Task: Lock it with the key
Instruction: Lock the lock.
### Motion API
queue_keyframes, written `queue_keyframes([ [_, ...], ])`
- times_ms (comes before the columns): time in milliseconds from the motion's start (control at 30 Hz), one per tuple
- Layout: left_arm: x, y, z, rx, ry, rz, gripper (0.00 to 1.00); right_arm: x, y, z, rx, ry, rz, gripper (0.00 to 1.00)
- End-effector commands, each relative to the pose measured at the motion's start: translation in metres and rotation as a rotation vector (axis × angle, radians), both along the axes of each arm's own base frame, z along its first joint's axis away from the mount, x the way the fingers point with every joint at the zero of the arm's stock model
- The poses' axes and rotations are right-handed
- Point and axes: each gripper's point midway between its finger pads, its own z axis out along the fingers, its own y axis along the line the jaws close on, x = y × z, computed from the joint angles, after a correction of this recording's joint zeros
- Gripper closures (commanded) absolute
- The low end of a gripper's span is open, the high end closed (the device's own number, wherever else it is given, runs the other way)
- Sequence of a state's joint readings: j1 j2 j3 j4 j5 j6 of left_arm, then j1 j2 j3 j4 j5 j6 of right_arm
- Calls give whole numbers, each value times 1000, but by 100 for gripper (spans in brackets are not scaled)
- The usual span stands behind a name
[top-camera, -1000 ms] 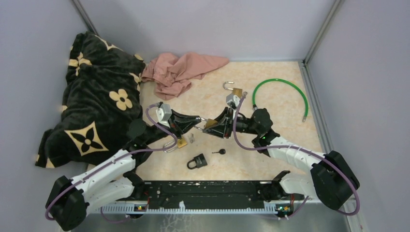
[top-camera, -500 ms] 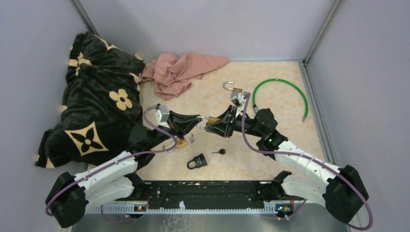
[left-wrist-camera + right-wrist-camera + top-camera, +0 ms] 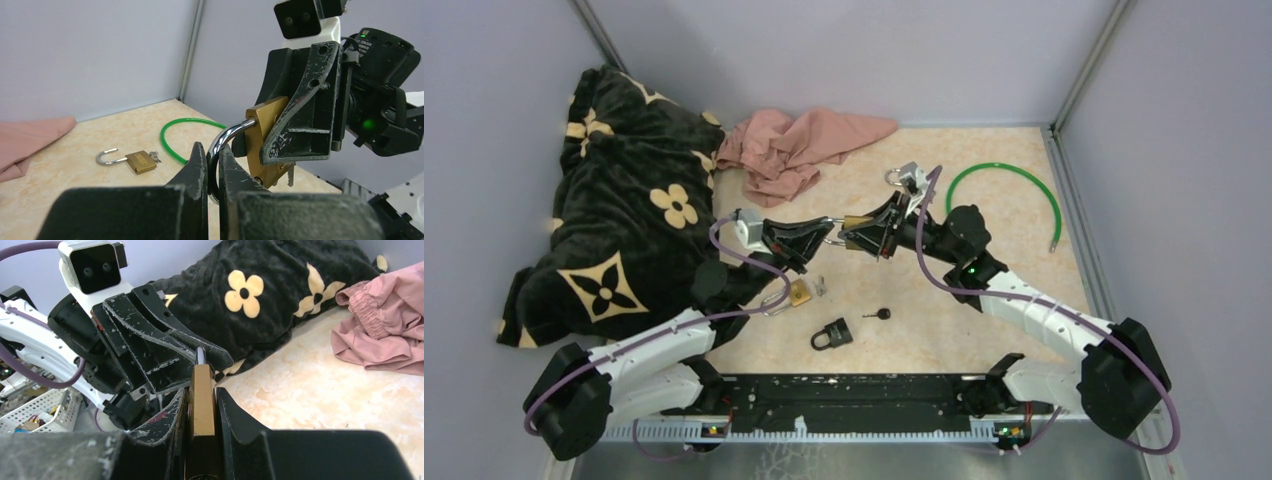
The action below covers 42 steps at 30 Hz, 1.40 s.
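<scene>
A brass padlock [image 3: 852, 236] hangs in the air between my two grippers above the table's middle. My left gripper [image 3: 826, 238] is shut on its silver shackle [image 3: 223, 141], seen between my left gripper's jaws [image 3: 213, 154] in the left wrist view. My right gripper [image 3: 871, 234] is shut on the brass body [image 3: 264, 131], which fills my right gripper's jaws [image 3: 202, 396] in the right wrist view, where the padlock [image 3: 202, 377] points at the left fingers [image 3: 165, 352]. A key [image 3: 290, 176] sticks out under the body.
A second brass padlock [image 3: 800, 293] with keys [image 3: 821, 287] lies below the grippers. A black padlock [image 3: 832, 334] and black key [image 3: 880, 314] lie nearer. A third open brass padlock [image 3: 132, 160], a green cable [image 3: 1004, 200], pink cloth [image 3: 799, 145] and a black blanket [image 3: 624, 220] lie around.
Both grippers have carried the held padlock up and toward the back of the table. The right wrist now covers part of the padlock at the back.
</scene>
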<state>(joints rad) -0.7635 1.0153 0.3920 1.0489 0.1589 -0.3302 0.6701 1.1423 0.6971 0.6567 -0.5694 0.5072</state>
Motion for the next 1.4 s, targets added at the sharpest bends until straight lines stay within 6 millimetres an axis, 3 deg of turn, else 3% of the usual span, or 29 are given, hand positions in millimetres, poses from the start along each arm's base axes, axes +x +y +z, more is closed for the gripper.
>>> queue_keyframes([
  [0,-99,-53,10,58,-121,-467,100,41,8,51,97,-127,-153,100],
  [100,-104,-54,29,41,-193,-474,100,47,21,25,36,-87,-113,100],
  [167,-117,-61,27,51,-181,-534,100,53,26,15,24,-69,-109,100],
  [367,-159,-75,20,74,-233,-694,100,64,39,9,-3,-75,-94,100],
  [467,-164,-77,28,57,-288,-701,100,67,42,6,-13,-76,-90,100],
  [700,-174,-76,60,11,-419,-709,100,77,46,-38,-83,-19,-106,100],
  [833,-192,-88,39,59,-349,-816,100,83,55,-27,-60,-35,-85,100],
  [1133,-205,-97,35,68,-369,-873,100,93,64,9,-30,-120,-84,100],
  [1267,-204,-95,36,72,-378,-851,100,92,57,9,-27,-120,-82,100],
  [1367,-192,-91,29,103,-389,-769,100,82,42,8,-38,-127,-64,100],
])
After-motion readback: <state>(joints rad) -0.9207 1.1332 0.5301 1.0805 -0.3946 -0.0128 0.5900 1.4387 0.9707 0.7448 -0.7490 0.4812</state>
